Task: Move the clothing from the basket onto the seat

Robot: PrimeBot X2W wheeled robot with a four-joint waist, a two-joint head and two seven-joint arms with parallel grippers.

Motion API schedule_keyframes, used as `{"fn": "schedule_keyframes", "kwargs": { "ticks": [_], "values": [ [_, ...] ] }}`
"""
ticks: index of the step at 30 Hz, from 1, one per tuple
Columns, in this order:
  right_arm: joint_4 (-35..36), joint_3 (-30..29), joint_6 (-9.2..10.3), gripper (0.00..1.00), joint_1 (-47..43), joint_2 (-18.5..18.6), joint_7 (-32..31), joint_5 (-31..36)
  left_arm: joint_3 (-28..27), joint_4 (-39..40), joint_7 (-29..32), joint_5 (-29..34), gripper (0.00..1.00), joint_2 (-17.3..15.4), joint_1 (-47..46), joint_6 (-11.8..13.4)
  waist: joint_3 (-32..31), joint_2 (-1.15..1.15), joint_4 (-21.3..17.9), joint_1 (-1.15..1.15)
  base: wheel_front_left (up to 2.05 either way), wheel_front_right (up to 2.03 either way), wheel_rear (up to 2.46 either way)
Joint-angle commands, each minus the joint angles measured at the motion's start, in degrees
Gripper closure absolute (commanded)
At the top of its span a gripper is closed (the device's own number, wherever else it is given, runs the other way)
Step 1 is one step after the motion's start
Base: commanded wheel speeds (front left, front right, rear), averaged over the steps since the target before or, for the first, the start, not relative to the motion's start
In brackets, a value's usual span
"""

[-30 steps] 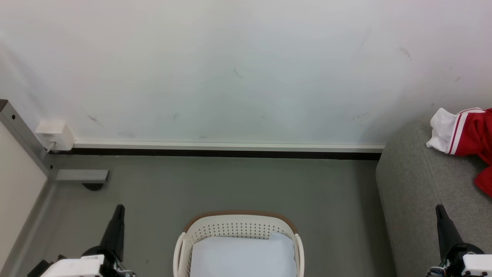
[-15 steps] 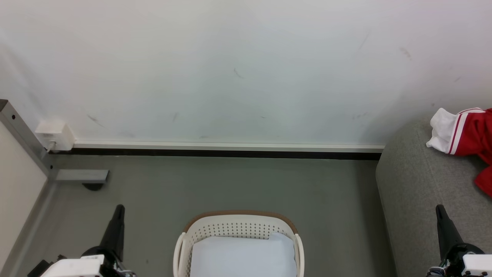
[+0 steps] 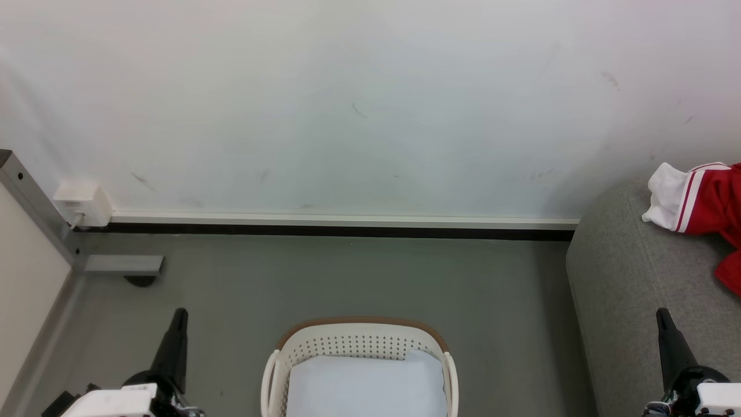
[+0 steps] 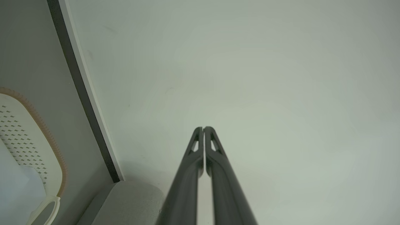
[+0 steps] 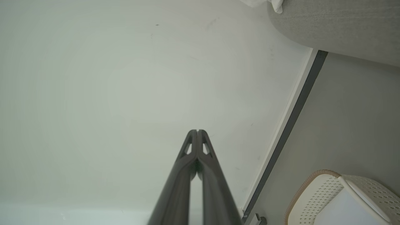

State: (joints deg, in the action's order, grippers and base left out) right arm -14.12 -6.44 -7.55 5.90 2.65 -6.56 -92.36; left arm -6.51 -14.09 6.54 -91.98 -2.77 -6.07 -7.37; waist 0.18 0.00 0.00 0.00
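End effector, left (image 3: 179, 317): two long dark fingers clenched tip to tip, nothing between them. Sits at 7 o'clock of the head view and points to 12, toward the wall (image 3: 347, 116).

End effector, right (image 3: 663, 315): also clenched and empty. Sits at 5 o'clock, over the front part of the seat (image 3: 631, 278).

Clothing (image 3: 715, 197): red garment with a white panel and red-and-white striped trim. Lies on the seat at 3 o'clock of the head view. It runs off the right edge, so its long axis cannot be told.
- From the right end effector: between 12 and 1 o'clock, near.
- From the left end effector: between 2 and 3 o'clock, well apart.
- Nearer arm: right.

Basket (image 3: 359, 321): stands on the floor (image 3: 347, 278) at 6 o'clock, between the two end effectors. Holds a flat pale white-blue sheet (image 3: 365, 385). No red fabric is visible in the part shown, and its near half is cut off by the bottom edge.

Assessment: the transfer looks complete or nearly so. If any garment remains in the hidden half, either arm would reach down toward 6 o'clock for it.
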Motion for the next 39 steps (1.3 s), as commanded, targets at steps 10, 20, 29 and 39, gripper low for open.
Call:
{"fn": "schedule_keyframes", "kwargs": {
  "ticks": [10, 20, 29, 39],
  "values": [
    [0.21, -0.19, 0.12, 1.00, 0.68, 0.43, -0.14, -0.13, -0.14, 0.14, 0.19, -0.80, 1.00, -0.12, -0.41, -0.27, 0.00, 0.00, 0.00, 0.00, 0.00, 0.00, 0.00],
    [0.21, -0.19, 0.12, 1.00, 0.68, 0.43, -0.15, -0.13, -0.14, 0.14, 0.19, -0.80, 1.00, -0.12, -0.41, -0.27, 0.00, 0.00, 0.00, 0.00, 0.00, 0.00, 0.00],
    [0.21, -0.19, 0.12, 1.00, 0.68, 0.43, -0.15, -0.13, -0.14, 0.14, 0.19, -0.80, 1.00, -0.12, -0.41, -0.27, 0.00, 0.00, 0.00, 0.00, 0.00, 0.00, 0.00],
    [0.21, -0.19, 0.12, 1.00, 0.68, 0.42, -0.14, -0.13, -0.13, 0.14, 0.19, -0.80, 1.00, -0.12, -0.41, -0.27, 0.00, 0.00, 0.00, 0.00, 0.00, 0.00, 0.00]
  ]
}}
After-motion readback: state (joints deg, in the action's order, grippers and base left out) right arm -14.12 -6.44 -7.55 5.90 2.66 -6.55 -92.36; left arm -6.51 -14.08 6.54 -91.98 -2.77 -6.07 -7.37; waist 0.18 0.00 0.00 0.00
